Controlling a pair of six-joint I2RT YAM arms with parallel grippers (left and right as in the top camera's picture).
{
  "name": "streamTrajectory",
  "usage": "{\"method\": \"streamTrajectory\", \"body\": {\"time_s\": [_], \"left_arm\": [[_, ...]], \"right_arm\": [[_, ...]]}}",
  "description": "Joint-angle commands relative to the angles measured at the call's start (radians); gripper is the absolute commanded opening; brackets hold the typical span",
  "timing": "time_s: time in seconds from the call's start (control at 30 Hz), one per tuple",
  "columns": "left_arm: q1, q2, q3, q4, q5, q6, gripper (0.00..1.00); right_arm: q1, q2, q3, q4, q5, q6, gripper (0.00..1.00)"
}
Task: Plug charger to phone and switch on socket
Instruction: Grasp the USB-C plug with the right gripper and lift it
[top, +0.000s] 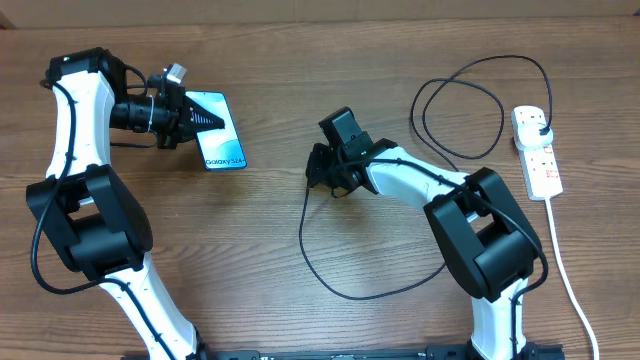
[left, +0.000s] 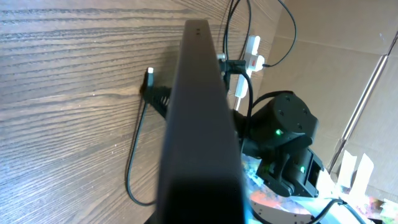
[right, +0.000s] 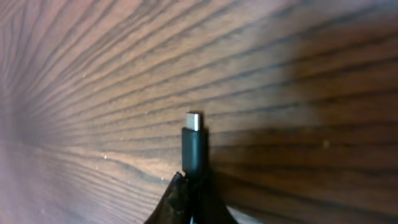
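The phone (top: 224, 142), blue screen up with "Galaxy S24" text, is held up off the table at the left. My left gripper (top: 203, 119) is shut on its left end. In the left wrist view the phone (left: 200, 124) shows edge-on as a dark bar that hides my fingers. My right gripper (top: 316, 178) at mid-table is shut on the charger's connector end (right: 194, 144), its metal tip pointing towards the back; the tip also shows in the left wrist view (left: 150, 73). The black cable (top: 345, 293) loops across the table to its plug (top: 541, 127), seated in the white socket (top: 541, 165) at the far right.
The socket's thick white cord (top: 567, 268) runs down the right side to the front edge. The black cable makes a second loop (top: 460, 105) left of the socket. Bare wood table (top: 250, 260) lies between phone and connector.
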Motion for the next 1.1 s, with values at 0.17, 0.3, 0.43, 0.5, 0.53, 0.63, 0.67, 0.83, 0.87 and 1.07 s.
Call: {"method": "streamTrajectory", "body": {"time_s": [0.17,0.3,0.43,0.5,0.53,0.63,0.67,0.83,0.87,1.07], "left_arm": [[-0.005,-0.005,0.015,-0.002,0.03,0.007,0.04],[-0.005,-0.005,0.015,-0.004,0.061,0.008,0.04],[-0.018,-0.005,0.015,-0.032,0.236,0.135,0.04],[-0.028,-0.005,0.015,-0.045,0.304,0.181,0.04],[-0.034,-0.006,0.015,-0.048,0.328,0.191,0.04],[-0.055,-0.006,0.015,-0.047,0.39,0.197,0.04],[-0.064,-0.005,0.015,-0.048,0.415,0.208,0.04],[-0.108,-0.006,0.015,-0.048,0.542,0.242,0.04],[-0.116,-0.006,0.015,-0.048,0.558,0.244,0.04],[-0.163,-0.006,0.018,-0.047,0.558,0.24,0.04]], "right_arm": [[-0.035,0.056,-0.022,-0.047,-0.018,-0.065,0.04],[-0.111,0.003,-0.007,-0.04,-0.248,-0.232,0.04],[-0.187,-0.122,-0.006,-0.069,-0.472,-0.36,0.04],[-0.207,-0.189,-0.006,-0.105,-0.532,-0.395,0.04],[-0.215,-0.232,-0.006,-0.127,-0.566,-0.415,0.04],[-0.224,-0.329,-0.006,-0.171,-0.622,-0.431,0.04],[-0.225,-0.36,-0.006,-0.183,-0.636,-0.435,0.04],[-0.224,-0.516,-0.006,-0.252,-0.693,-0.456,0.04],[-0.224,-0.547,-0.007,-0.27,-0.693,-0.456,0.04],[-0.214,-0.699,-0.035,-0.361,-0.62,-0.455,0.04]]}}
